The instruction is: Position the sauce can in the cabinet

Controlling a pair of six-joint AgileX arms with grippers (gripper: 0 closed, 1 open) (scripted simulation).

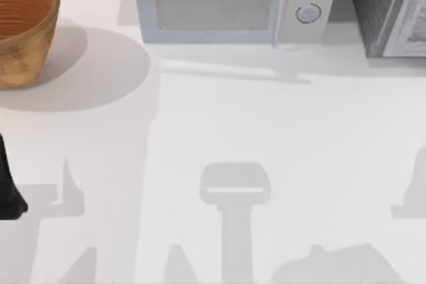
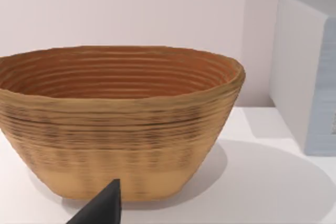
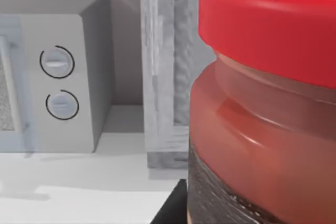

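Note:
The sauce can [image 3: 262,108] looms very close in the right wrist view, red with a thick red rim around its top. My right gripper [image 3: 231,214] is shut on its lower part, with one dark finger [image 3: 172,209] showing beside it. Behind the can stands the cabinet [image 3: 160,77], with a pale grey frame and a speckled dark side. From above, the cabinet [image 1: 383,4] is at the table's back right corner. My left gripper [image 2: 102,209] hangs in front of the basket, and that arm [image 1: 10,191] sits at the table's left edge.
A woven brown basket [image 1: 20,24] [image 2: 121,124] stands at the back left. A white microwave [image 1: 229,1] [image 3: 58,82] with two round knobs sits at the back centre, just left of the cabinet. Arm shadows fall across the white tabletop [image 1: 266,118].

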